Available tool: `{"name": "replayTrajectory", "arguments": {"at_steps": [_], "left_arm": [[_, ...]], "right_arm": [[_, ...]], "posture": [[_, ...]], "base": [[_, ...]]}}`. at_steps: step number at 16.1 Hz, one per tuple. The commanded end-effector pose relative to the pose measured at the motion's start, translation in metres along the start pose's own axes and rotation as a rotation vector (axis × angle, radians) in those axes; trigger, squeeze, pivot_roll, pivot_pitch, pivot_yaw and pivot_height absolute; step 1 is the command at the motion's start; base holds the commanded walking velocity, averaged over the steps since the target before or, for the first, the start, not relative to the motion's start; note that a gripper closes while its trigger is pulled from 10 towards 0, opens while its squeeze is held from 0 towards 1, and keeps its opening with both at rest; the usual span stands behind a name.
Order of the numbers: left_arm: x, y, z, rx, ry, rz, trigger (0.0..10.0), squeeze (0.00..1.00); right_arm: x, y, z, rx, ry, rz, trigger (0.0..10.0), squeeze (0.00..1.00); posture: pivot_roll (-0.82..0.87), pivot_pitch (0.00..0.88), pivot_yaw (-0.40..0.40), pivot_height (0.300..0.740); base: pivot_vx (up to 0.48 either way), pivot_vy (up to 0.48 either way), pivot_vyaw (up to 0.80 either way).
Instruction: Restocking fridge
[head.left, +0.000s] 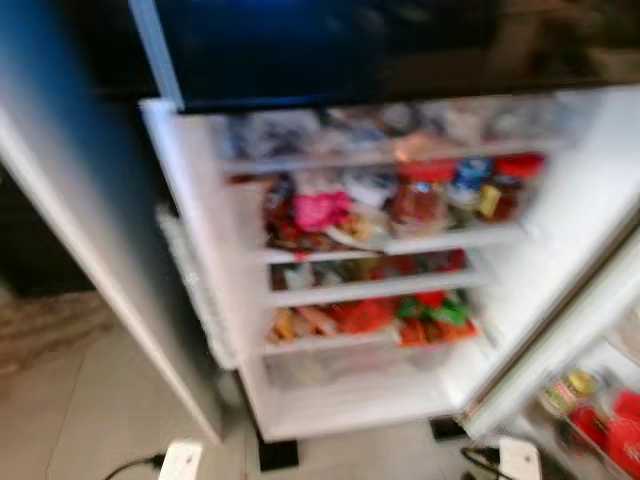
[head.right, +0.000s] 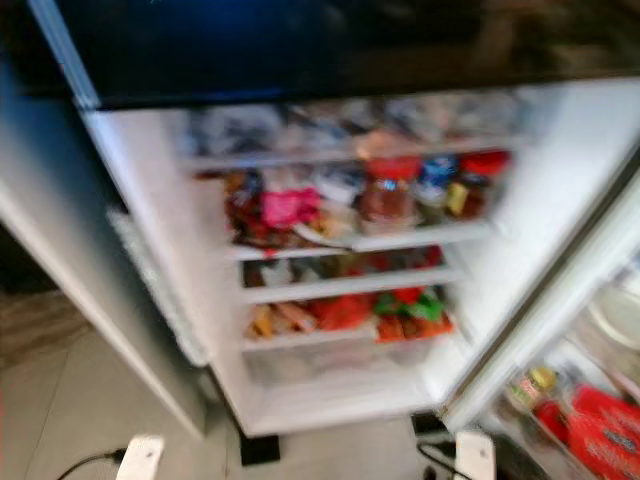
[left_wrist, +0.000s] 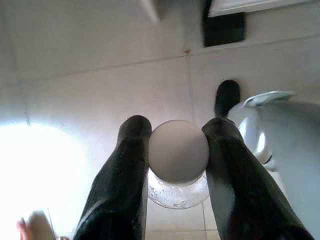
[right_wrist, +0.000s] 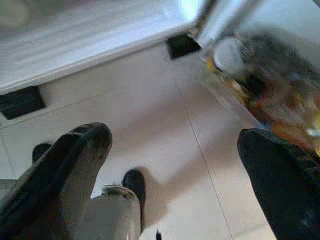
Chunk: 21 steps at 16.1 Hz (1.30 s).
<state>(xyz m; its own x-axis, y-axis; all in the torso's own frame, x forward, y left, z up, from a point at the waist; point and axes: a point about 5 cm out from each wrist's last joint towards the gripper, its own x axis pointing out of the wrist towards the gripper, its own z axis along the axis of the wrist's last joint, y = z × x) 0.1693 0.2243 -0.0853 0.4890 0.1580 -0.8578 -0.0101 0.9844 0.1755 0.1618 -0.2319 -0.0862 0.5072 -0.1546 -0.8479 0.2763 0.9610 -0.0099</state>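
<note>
Left gripper (left_wrist: 177, 150): fingers clamped on a clear bottle (left_wrist: 178, 172) with a white cap, over the floor (left_wrist: 90, 85) before the fridge (head.left: 330, 400). Right gripper (right_wrist: 175, 155): fingers wide apart, holding nothing, above the same floor. Fridge: doors open, shelves crowded with blurred packets and jars.

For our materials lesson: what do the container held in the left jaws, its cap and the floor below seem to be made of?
Container: seemingly clear glass or plastic; the body looks see-through and glinting, too blurred to settle which.
Cap: probably matt white plastic; even, dull, no shine.
Floor: pale glossy tiles, likely ceramic; thin joint lines and a bright glare patch.
The left gripper clamps the cap.
</note>
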Motion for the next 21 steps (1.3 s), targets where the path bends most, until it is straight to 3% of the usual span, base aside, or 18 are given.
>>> {"name": "replayTrajectory", "arguments": {"at_steps": [1,9,16,21], "left_arm": [[0.0001,-0.0064,-0.0009,0.02,0.003,-0.014,10.0,0.0],[-0.0004,-0.0101,-0.0043,0.022,-0.006,-0.009,10.0,0.0],[-0.0005,-0.0055,-0.0032,0.068,-0.014,-0.013,10.0,0.0],[-0.0004,-0.0065,-0.0017,0.104,-0.021,-0.021,10.0,0.0]], "right_arm": [[-0.0026,-0.0107,-0.0109,-0.003,0.029,-0.027,10.0,0.0],[-0.0039,-0.0148,-0.0142,-0.022,0.035,-0.01,10.0,0.0],[-0.0035,-0.0104,-0.0164,-0.016,0.038,-0.02,10.0,0.0],[-0.0037,-0.0116,-0.0168,-0.003,0.042,-0.023,10.0,0.0]], "posture": [[0.06,0.035,-0.03,0.74],[0.04,0.051,-0.045,0.74],[0.02,0.008,-0.015,0.74],[0.03,0.035,-0.015,0.74]], "base": [[0.0,0.0,0.0],[0.0,0.0,0.0],[0.0,0.0,0.0],[0.0,0.0,0.0]]}}
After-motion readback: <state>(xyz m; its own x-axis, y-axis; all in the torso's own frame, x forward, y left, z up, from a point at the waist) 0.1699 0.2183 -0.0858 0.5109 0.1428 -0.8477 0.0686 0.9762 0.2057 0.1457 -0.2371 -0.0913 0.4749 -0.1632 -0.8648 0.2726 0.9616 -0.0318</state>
